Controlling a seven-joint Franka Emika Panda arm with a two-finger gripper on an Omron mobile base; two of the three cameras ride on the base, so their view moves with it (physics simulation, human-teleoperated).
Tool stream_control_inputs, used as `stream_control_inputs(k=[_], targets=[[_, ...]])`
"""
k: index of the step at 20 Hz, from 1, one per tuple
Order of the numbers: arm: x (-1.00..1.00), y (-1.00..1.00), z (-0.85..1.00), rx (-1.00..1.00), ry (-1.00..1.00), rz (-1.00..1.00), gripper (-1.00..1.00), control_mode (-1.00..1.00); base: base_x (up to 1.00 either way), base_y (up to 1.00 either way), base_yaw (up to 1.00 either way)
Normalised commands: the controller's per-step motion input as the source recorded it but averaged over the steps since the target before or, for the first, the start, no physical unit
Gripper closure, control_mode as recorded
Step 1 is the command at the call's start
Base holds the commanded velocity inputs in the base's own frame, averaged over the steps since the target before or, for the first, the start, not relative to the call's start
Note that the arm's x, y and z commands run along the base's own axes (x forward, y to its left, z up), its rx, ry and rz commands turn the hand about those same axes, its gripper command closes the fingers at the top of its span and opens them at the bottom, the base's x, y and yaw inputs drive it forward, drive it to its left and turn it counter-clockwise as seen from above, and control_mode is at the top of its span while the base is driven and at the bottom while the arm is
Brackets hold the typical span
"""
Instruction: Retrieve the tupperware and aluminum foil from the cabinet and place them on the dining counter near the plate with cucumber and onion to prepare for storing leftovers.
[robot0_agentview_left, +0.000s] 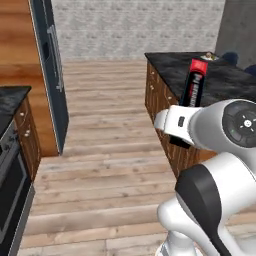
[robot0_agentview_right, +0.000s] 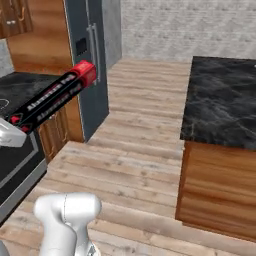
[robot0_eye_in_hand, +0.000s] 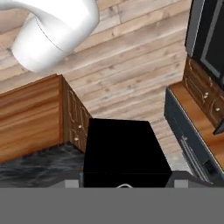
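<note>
The claw (robot0_agentview_left: 176, 131) pinches one aluminum foil (robot0_agentview_left: 193, 84) box by its lower end, tilted up and away from the bent arm, raised over the wooden floor (robot0_agentview_left: 105, 150) beside the dining tabletop (robot0_agentview_left: 225, 80). One plate (robot0_agentview_left: 209, 57) sits at the tabletop's far end.

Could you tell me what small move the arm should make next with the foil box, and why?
Probably carry the foil forward over the dining counter toward the plate at its far end before lowering. The box sits clamped in the jaws, held up in the air and tilted, and the plate lies well beyond it, so a release here would likely land short.
</note>
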Motion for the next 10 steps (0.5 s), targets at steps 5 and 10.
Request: stream_control_inputs(k=[5, 10], targets=[[0.0, 0.0, 0.0, 0.0, 0.0, 0.0, 1.0, 1.0, 0.06, -0.25, -0.66], [0.0, 0.0, 0.0, 0.0, 0.0, 0.0, 1.0, 1.0, 0.45, -0.67, -0.44]])
